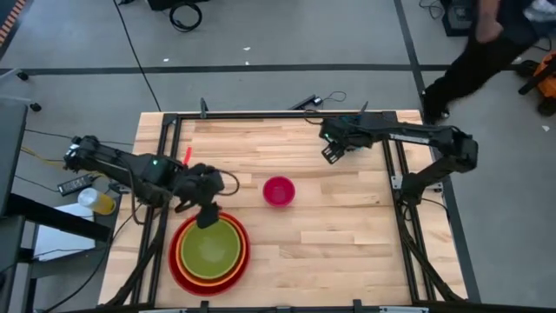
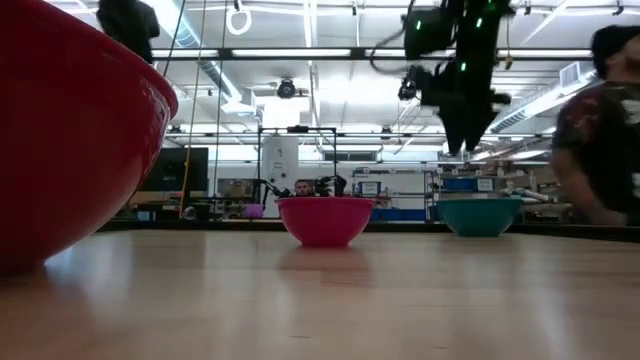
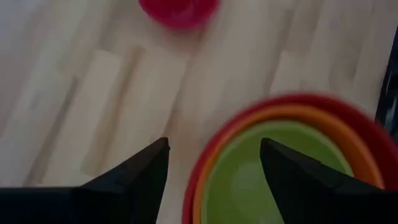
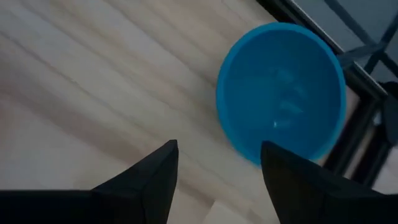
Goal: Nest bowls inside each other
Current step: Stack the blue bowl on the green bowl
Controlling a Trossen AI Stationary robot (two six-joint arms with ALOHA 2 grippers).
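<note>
The lime green bowl sits inside the orange bowl, which sits inside the red bowl, at the table's near left. My left gripper hangs open just above this stack's far rim and touches nothing. The magenta pink bowl stands alone on its base at mid-table. The blue bowl stands upright at the far right, hidden under the right arm in the high view. My right gripper is open above the wood beside the blue bowl, pointing steeply down.
Black frame rails run along the table's left, far and right sides. A person moves on the floor beyond the far right corner. Bare wood lies to the near right of the pink bowl.
</note>
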